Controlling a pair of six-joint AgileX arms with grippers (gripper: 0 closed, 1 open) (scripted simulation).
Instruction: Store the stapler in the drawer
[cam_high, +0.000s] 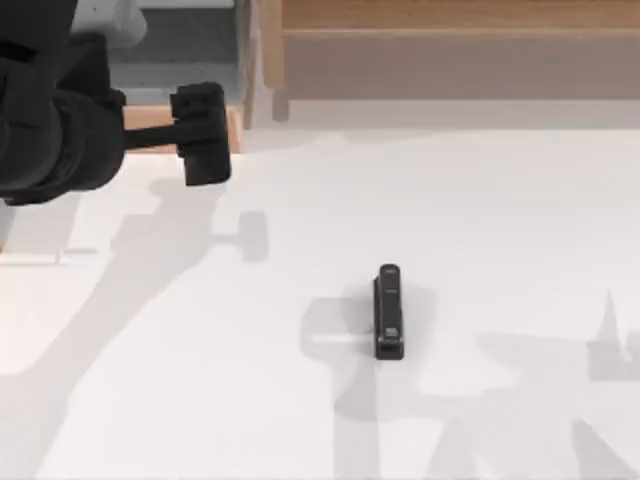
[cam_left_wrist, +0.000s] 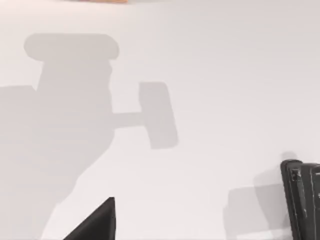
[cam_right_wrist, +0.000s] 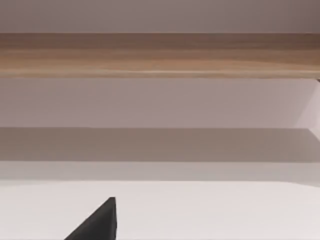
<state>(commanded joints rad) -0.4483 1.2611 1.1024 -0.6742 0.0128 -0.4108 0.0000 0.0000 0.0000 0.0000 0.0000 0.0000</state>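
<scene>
The white table (cam_high: 520, 220) carries, along its far edge, a long brown wooden unit (cam_high: 450, 50) on the right. At the far left is the drawer (cam_high: 185, 50), with grey inner walls and a tan front panel.

My left arm reaches in from the far left, and the left gripper (cam_high: 203, 133) hangs just in front of that tan panel. Whether its fingers are parted or closed, I cannot tell. My right arm is parked off the right side, its wrist camera looking at the wooden unit (cam_right_wrist: 160, 55).

The stapler (cam_high: 389, 311) lies flat near the table's middle, well apart from the drawer. It sits to the near right of the left gripper, with its long axis running near to far. The left wrist view catches one end of it (cam_left_wrist: 300, 200).

By my judgement, a grasp across its narrow width would suit.
</scene>
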